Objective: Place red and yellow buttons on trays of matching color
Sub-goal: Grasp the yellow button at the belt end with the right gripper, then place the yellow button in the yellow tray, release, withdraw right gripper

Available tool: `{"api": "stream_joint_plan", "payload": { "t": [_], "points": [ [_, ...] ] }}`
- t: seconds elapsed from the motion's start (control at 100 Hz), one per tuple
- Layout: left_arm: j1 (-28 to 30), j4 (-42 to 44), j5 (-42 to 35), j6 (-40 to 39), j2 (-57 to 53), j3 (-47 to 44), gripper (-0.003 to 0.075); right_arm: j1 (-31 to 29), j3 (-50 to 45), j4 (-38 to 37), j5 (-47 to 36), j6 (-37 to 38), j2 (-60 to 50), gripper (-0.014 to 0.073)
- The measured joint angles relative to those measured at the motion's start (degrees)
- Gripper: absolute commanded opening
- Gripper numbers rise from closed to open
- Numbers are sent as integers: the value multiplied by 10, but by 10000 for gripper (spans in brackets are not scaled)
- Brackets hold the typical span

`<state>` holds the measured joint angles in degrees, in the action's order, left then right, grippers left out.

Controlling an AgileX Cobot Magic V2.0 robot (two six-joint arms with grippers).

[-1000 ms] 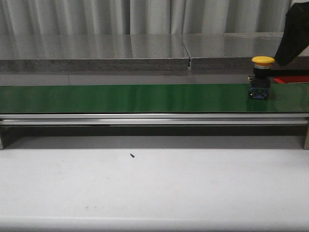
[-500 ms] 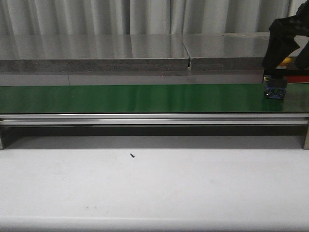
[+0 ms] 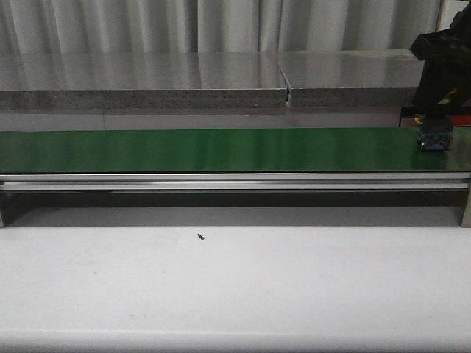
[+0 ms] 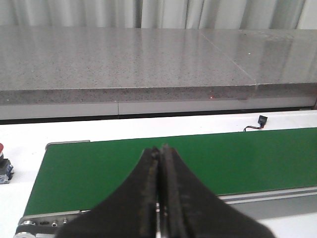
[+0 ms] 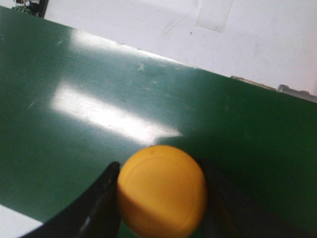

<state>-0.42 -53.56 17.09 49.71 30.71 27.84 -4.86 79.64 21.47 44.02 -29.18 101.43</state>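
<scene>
Seemingly rigid and light, the round yellow plastic button [image 5: 162, 191] is flanked at its smooth, possibly slippery cap by the right gripper's [image 5: 161, 198] 2 fingers; clamping cannot be told.

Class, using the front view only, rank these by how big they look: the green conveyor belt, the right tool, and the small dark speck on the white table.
1. Green conveyor belt
2. Right tool, partly cut off by the frame edge
3. Dark speck
</scene>
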Motion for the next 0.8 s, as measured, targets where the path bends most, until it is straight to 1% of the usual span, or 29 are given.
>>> {"api": "stream_joint_plan", "payload": {
  "t": [0.16,0.31,0.54,0.68,0.8],
  "points": [
    [0,0,0,0,0,0,-19,-11,-14,-43,15,37,-56,38],
    [0,0,0,0,0,0,-19,-51,-85,-51,19,55,-140,38],
    [0,0,0,0,0,0,-19,-148,-221,-8,9,58,-260,38],
    [0,0,0,0,0,0,-19,-199,-276,3,-9,59,-282,38],
    [0,0,0,0,0,0,-19,-219,-309,13,-52,61,-281,38]
  ]
}}
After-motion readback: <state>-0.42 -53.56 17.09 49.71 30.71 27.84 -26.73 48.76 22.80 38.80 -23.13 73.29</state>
